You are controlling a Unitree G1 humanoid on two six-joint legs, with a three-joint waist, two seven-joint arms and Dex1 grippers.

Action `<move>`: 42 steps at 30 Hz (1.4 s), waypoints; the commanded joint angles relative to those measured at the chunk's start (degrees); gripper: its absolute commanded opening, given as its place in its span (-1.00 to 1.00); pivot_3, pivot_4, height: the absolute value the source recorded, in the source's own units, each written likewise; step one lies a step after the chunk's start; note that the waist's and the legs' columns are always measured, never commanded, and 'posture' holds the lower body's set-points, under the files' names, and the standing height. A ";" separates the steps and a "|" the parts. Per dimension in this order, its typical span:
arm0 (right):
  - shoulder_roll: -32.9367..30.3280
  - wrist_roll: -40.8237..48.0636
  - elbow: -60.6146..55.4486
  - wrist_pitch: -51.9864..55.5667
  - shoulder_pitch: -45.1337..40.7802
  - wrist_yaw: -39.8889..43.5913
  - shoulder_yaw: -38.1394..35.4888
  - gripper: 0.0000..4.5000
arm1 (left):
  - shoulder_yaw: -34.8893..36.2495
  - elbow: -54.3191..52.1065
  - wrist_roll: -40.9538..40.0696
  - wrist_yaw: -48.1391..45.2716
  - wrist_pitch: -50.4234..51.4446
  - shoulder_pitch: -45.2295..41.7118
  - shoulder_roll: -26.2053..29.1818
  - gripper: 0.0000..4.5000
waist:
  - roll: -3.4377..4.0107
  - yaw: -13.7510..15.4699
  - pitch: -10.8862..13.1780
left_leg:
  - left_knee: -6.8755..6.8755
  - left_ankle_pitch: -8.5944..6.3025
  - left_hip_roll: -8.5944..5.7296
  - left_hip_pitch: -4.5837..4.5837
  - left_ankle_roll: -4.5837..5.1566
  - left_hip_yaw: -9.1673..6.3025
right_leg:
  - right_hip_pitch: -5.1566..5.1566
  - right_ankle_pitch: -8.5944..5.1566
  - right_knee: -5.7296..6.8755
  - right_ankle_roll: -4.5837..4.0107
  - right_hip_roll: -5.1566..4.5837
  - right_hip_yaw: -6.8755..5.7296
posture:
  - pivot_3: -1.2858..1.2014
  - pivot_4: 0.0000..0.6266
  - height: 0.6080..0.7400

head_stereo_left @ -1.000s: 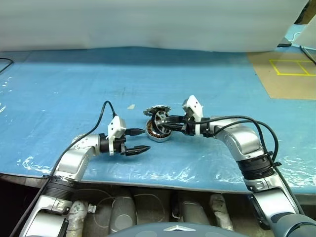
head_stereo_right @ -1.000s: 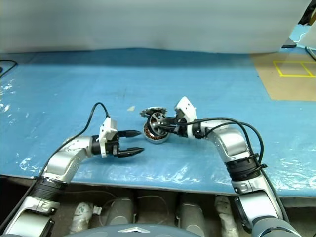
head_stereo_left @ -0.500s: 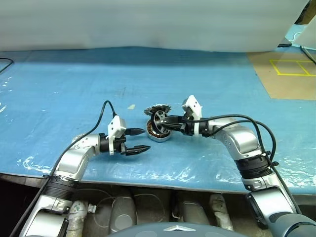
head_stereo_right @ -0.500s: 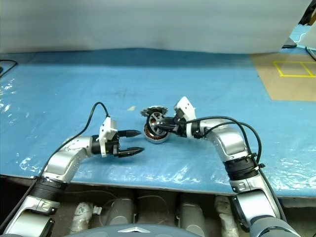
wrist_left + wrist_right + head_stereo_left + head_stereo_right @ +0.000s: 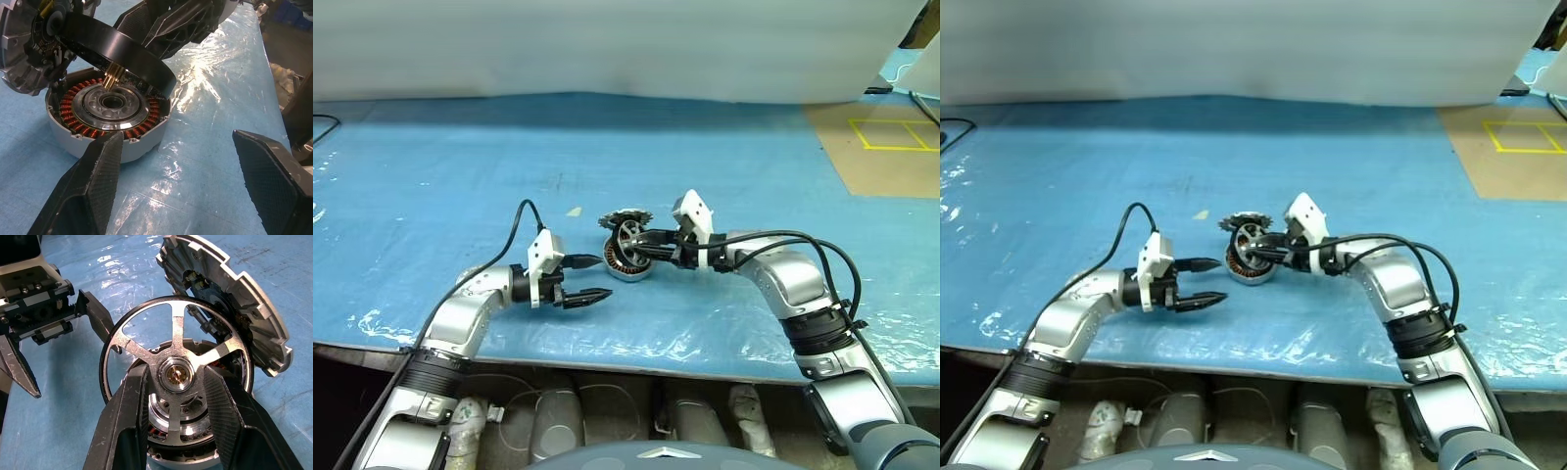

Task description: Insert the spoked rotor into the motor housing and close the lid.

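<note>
Right gripper (image 5: 173, 396) holds the rotor (image 5: 176, 374), one black finger on each side of its silver hub, fingers narrowed onto it. The rotor hangs tilted, one edge low over the housing (image 5: 110, 110) and the other edge raised toward the fingers' far side; its brass shaft points down at the housing's silver centre and stands just above it, not seated. Housing sits on the blue sheet (image 5: 705, 166) directly under the right fingertips, copper windings ringing the hub, pale grey outer wall. Lid (image 5: 230, 308) lies just past the rotor, beyond the right fingertips, propped at a slant, toothed edge up and inner face with small parts turned toward the rotor; whether it touches the housing wall I cannot tell. Left gripper (image 5: 590, 277) stands with its fingers spread wide and nothing between them, tips pointing toward the housing, just short of it and apart from it. In the left wrist view one left finger (image 5: 93, 181) lies in front of the housing's near wall while the other is off to the side over bare sheet. In the right wrist view the left gripper shows beside the rotor's rim, fingers apart, not touching it. The two grippers face each other across the housing, right above it, left low beside it
</note>
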 commanded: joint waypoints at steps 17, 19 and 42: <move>-1.94 0.48 -5.15 1.02 -3.51 1.90 -0.04 -0.25 | -0.03 -2.14 -0.22 0.06 -0.02 -0.24 0.08 0.66 | 0.00 0.01 0.00 | -0.01 0.00 0.00 -0.07 0.00 0.00 | -0.05 0.00 -0.01 -0.01 0.00 0.00 | 0.03 -0.52 1.00; -2.09 -0.13 -4.11 0.39 -3.24 2.04 0.33 -0.25 | -0.06 -2.13 -0.21 0.12 0.03 -0.34 0.02 0.66 | 0.00 0.01 0.00 | -0.01 0.00 0.00 -0.06 0.00 0.00 | -0.05 0.00 -0.01 -0.01 0.00 0.00 | 0.03 -0.52 1.00; -2.54 -5.67 -0.34 -4.60 -1.59 3.60 3.74 -0.25 | 0.01 -2.66 -0.32 0.29 0.90 -0.87 0.13 0.66 | 0.00 -0.01 0.00 | -0.01 0.00 0.00 -0.05 0.00 0.00 | -0.04 0.01 0.00 -0.01 0.00 0.00 | 0.03 -0.52 1.00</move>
